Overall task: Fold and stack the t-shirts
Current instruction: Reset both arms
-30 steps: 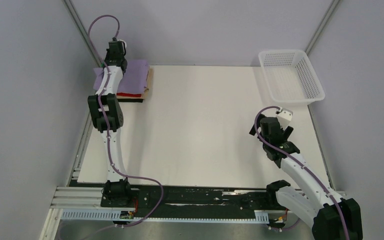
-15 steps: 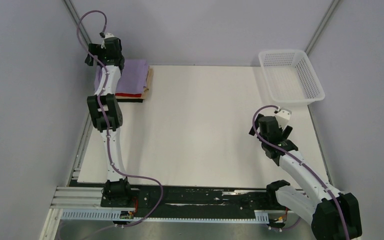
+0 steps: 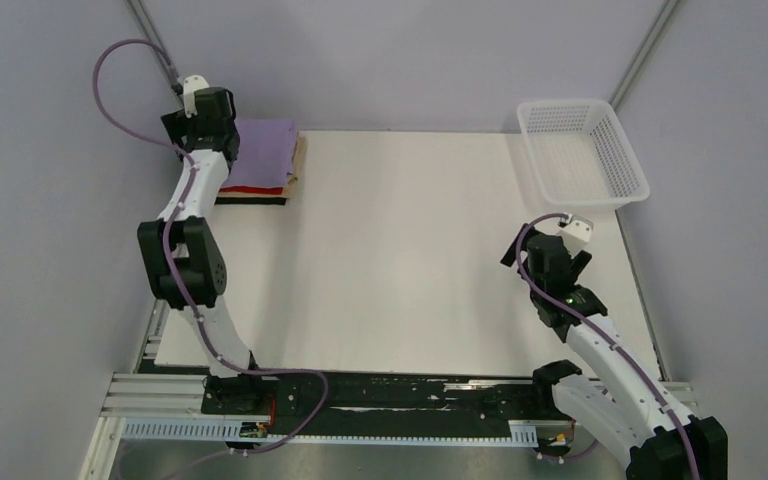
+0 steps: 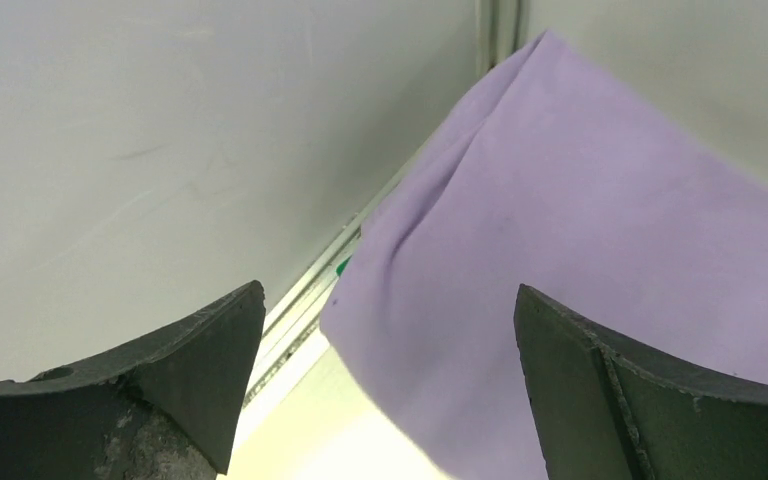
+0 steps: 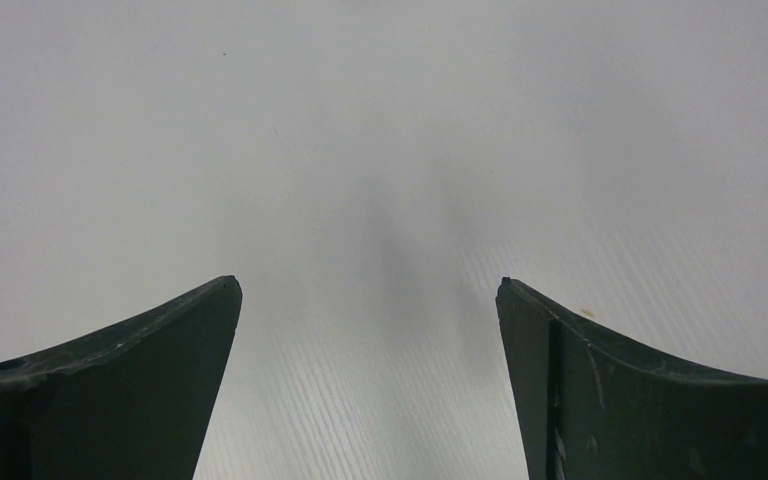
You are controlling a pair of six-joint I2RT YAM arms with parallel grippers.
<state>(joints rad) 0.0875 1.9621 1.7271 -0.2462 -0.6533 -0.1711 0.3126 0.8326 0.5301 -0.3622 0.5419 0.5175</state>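
The folded t-shirts form a stack in the table's far left corner. A lavender shirt (image 3: 262, 155) lies on top, with a red layer (image 3: 257, 189) and a tan edge (image 3: 300, 160) showing under it. My left gripper (image 3: 206, 132) hovers at the stack's left end, open and holding nothing. In the left wrist view the lavender shirt (image 4: 580, 230) lies flat below the open left gripper (image 4: 390, 320), its folded corner beside the table's rail. My right gripper (image 3: 552, 262) stands open over bare table at the right. In its wrist view the right gripper (image 5: 370, 290) has nothing between its fingers.
A white mesh basket (image 3: 564, 103) sits at the far right corner. The white table (image 3: 410, 250) is walled by grey panels; the left wall (image 4: 160, 150) is close beside the left gripper. A metal rail (image 3: 360, 395) runs along the near edge.
My left gripper has opened, let go of the lavender shirt, and pulled up and left off the stack. The right arm has shifted only slightly.
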